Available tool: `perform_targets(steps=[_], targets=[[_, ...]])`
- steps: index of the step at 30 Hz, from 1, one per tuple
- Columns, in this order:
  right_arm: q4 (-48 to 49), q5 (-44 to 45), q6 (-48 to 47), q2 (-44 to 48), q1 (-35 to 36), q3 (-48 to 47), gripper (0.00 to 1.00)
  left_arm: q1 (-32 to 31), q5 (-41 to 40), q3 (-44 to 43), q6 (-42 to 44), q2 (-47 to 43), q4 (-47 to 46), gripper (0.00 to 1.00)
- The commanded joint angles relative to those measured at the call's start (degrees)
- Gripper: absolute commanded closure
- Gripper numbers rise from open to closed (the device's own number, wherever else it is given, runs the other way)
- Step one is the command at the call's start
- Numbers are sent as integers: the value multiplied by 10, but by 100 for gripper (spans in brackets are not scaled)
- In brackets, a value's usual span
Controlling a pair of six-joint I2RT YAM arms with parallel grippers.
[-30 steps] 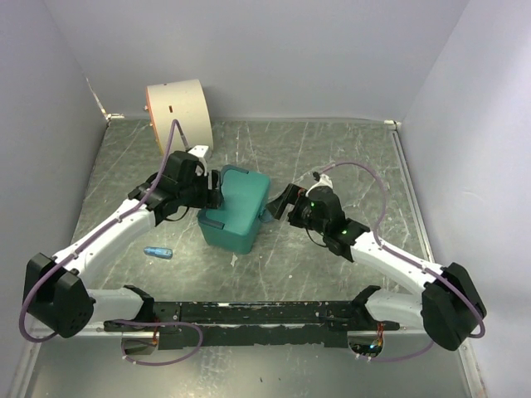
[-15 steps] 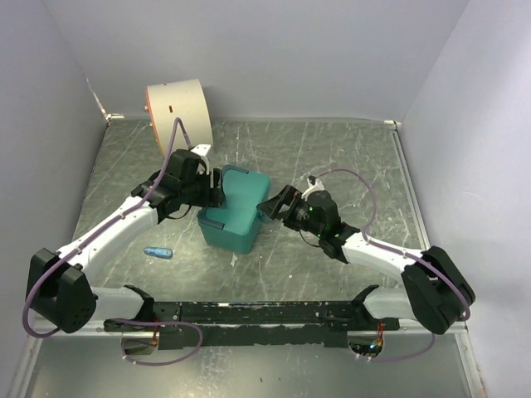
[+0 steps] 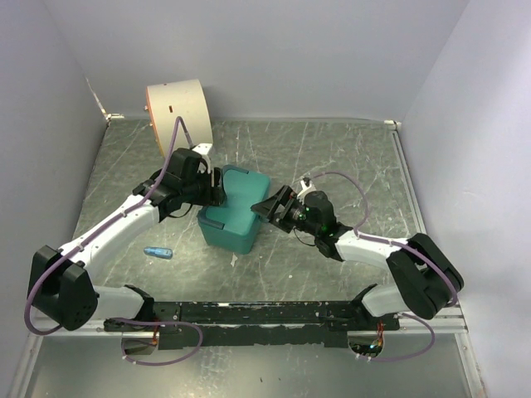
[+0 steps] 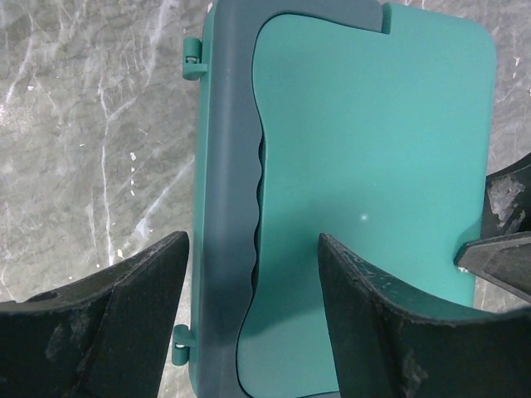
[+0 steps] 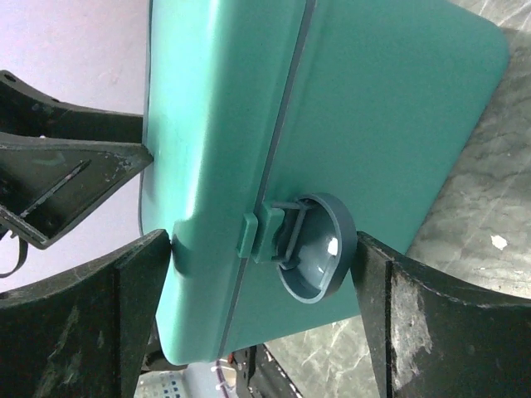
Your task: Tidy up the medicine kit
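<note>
The medicine kit [image 3: 238, 209], a teal box with its lid down, stands mid-table. In the left wrist view its lid [image 4: 373, 149] fills the frame, with a dark grey handle band [image 4: 228, 166] along one side. My left gripper [image 3: 214, 192] is open just over the lid's left side, its fingers either side of the handle band [image 4: 250, 240]. My right gripper [image 3: 264, 207] is open at the kit's right face. In the right wrist view its fingers [image 5: 264, 239] stand either side of the grey round latch [image 5: 315, 249], one fingertip against the lid edge, the other against the latch rim.
A large cream drum [image 3: 178, 112] lies at the back left. A small blue item [image 3: 158, 252] lies on the table left of the kit. A black rail [image 3: 265, 313] runs along the near edge. Walls close in on the left, back and right.
My right arm has stretched left and lower, bringing its gripper up against the kit's latch side. My left gripper has stayed in place over the lid.
</note>
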State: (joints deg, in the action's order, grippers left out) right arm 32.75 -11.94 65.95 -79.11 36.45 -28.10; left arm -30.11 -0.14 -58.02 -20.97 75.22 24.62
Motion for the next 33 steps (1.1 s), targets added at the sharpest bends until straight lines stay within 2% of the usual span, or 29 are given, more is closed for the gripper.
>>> perform_targets(steps=[1, 6, 11, 23, 27, 33], targets=[[-5, 2, 12, 8, -1, -4, 15, -2, -2, 12, 19, 22, 58, 27], [-21, 25, 8, 39, -1, 1, 29, -2, -3, 18, 18, 17, 54, 27], [-47, 28, -2, 49, -1, -11, 37, -2, -4, 39, 12, -1, 40, 28], [-78, 20, -4, 46, 11, -49, 45, -2, -9, 42, 23, -8, 48, 28], [-141, 34, -17, 37, 19, -85, 45, -2, -6, 43, 23, -9, 50, 29], [-252, 72, -31, 27, 39, -148, 52, -3, 2, 43, 22, -10, 50, 29]])
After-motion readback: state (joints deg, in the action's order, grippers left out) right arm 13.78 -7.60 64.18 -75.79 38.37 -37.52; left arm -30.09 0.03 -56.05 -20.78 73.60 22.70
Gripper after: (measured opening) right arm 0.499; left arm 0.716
